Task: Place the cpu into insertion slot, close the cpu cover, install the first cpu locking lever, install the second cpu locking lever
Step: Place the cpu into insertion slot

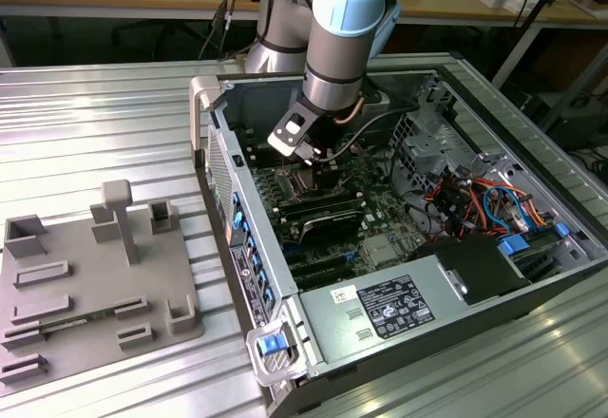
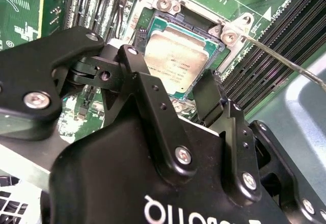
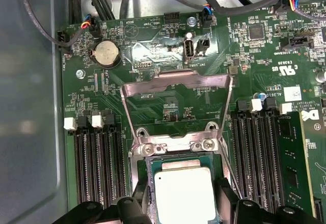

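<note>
Claw [image 2: 178,98] close under lens: two black fingers [image 2: 147,89] spread wide, straddling cpu [image 3: 184,193], gripping nothing I can see. One cpu, lying flat in insertion slot [image 3: 150,178]. One cpu cover [image 3: 173,80] flipped up, open. I count two screws [image 3: 147,146] at hinge, one lever rod [image 2: 280,63] angled out, memory slots [image 3: 97,163] both sides, one coin cell [image 3: 107,53].

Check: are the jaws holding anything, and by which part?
Nothing held: the jaws stand open, flanking the square silver-grey metal-topped cpu seated in its socket.
</note>
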### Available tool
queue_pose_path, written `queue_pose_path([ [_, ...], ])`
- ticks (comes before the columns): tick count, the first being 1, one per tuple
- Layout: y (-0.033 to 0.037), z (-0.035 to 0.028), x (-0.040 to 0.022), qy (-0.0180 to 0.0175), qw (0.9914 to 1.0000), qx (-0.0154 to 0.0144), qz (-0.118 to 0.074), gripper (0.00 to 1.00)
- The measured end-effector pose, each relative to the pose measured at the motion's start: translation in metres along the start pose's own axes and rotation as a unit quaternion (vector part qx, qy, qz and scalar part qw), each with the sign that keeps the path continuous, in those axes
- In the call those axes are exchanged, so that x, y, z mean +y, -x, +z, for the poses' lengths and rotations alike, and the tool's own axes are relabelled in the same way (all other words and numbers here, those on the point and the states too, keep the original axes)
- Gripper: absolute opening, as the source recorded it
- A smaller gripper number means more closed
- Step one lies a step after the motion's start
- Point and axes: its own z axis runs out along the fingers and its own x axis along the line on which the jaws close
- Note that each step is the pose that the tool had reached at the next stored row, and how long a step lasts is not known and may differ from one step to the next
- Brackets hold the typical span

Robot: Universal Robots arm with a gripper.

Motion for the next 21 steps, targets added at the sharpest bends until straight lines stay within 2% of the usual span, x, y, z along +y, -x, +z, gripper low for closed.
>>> queue_pose_path([
  [5, 0.0, -0.0004, 0.0001, 0.0, 1.0, 0.0, 0.0, 0.6],
  [7, -0.0003, -0.0028, 0.0003, 0.0002, 1.0, 0.0011, 0.0, 0.6],
  [8, -0.0002, -0.004, 0.0004, 0.0, 1.0, 0.0004, 0.0, 0.6],
  [21, 0.0005, -0.0042, 0.0005, 0.0, 0.99999, 0.0003, -0.004, 0.6],
])
